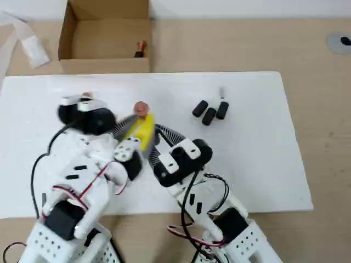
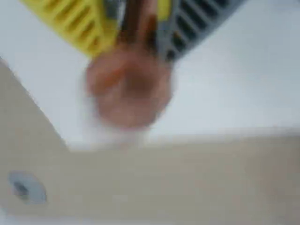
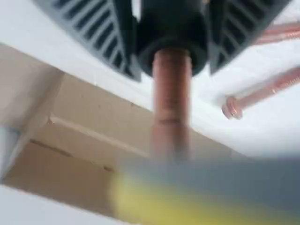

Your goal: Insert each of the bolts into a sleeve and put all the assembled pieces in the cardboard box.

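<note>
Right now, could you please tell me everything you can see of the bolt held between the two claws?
The bolt is copper-coloured and looks like metal, with a straight shank and a round, wider head. The left claw is shut on the shank just behind the head; the other end sits inside a black sleeve gripped by the right claw. It is held over the white board, head toward the cardboard box.
</note>
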Controlling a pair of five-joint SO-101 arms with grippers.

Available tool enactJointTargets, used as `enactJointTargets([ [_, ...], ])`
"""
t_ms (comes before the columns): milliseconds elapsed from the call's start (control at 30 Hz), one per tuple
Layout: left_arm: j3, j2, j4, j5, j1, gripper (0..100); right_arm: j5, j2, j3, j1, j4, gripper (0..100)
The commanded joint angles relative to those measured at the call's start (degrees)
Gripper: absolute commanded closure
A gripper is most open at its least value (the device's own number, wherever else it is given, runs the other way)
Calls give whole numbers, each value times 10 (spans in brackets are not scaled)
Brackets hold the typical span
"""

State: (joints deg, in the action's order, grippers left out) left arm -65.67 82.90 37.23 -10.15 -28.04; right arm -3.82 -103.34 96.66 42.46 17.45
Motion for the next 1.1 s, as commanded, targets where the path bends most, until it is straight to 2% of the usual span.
enactJointTargets([
  [0,65,1,41,-38,-4,853,4,-26,-7,-6,3,989],
  [100,98,0,89,-70,-4,815,4,-29,-7,-27,14,989],
  [333,207,0,205,-63,8,802,1,-25,-7,-50,-1,989],
  [467,304,-2,275,11,75,819,1,-24,-7,-65,-4,989],
  [633,320,-53,285,104,200,937,-3,26,-60,-102,-6,989],
  [733,319,-120,285,136,263,963,-30,115,-144,-119,-6,989],
  [833,321,-176,281,141,309,962,-33,266,-242,-120,-7,989],
  [1000,323,-230,272,143,319,959,-33,574,-458,-126,-56,989],
  [1067,321,-246,268,166,319,915,-33,690,-558,-131,-75,989],
])
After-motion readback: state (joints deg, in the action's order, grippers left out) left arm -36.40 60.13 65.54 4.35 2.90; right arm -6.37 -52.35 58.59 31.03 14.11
